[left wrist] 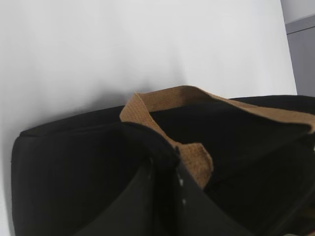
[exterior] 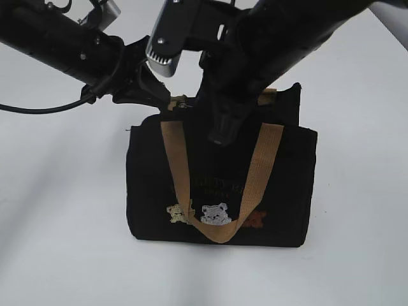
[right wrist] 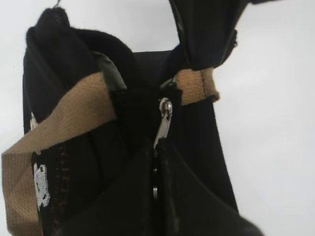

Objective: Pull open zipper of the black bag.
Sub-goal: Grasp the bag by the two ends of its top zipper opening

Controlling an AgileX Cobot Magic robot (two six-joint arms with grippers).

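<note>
White table [exterior: 57, 210] under everything, bare around the bag. Black tote bag [exterior: 280, 191] standing upright on it, 1 tan webbing handle [exterior: 258, 172] draped over the front, the other at the back, bear embroidery [exterior: 215, 214] low on the front panel.

Both arms down over the bag's top edge. Left gripper [left wrist: 165, 167] pinched narrow on the black fabric of the bag's top at the left end, just beside a tan handle; seemingly there to steady the bag. Right gripper [right wrist: 157, 162] closed tight, fingers pinched on the lower part of the silver zipper pull [right wrist: 165, 118], near the middle of the top edge.

Pull lying straight out from the right fingertips, long axis in line with the fingers, slider end pointing away from them toward the tan strap crossing the seam. Zipper line [right wrist: 158, 147] itself hard to trace, black on black; long axis judged to run along the bag's top edge, left to right in the exterior view. Right arm the 1 on the pull, so the nearer by far. Coming move likely a draw along that edge, away from the left gripper's hold.
</note>
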